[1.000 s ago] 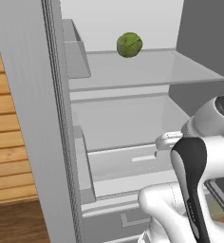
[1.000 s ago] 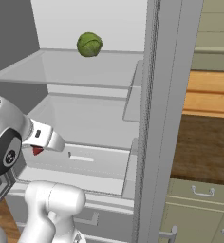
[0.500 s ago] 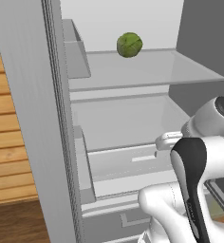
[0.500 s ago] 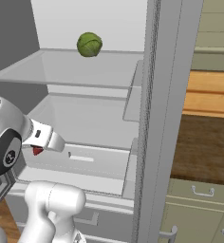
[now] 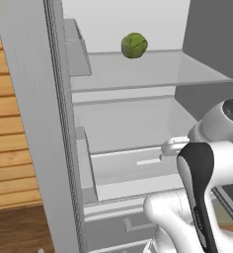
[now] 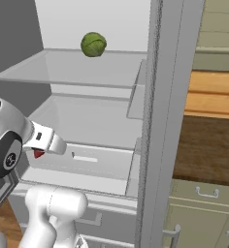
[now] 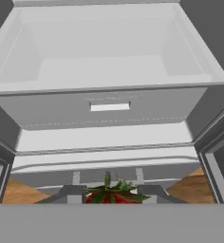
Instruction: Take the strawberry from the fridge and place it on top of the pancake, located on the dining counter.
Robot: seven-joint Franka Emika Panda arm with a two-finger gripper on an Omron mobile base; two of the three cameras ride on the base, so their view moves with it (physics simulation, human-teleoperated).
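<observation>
From the left base view, the open fridge (image 5: 138, 123) holds a green leafy ball (image 5: 134, 45) on a shelf above the arm. In the right base view, the strawberry (image 6: 38, 153) peeks beneath the wrist. In the hand view, the tool (image 7: 111, 194) pinches the strawberry (image 7: 113, 195), a closed drawer (image 7: 109, 80) ahead.

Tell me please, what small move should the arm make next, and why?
Probably draw the hand straight back out of the fridge. In the hand view the strawberry sits between the fingertips of the gripper, so it looks already grasped, and the hand is in front of the drawer. The green ball on the upper shelf is well above its path.
</observation>
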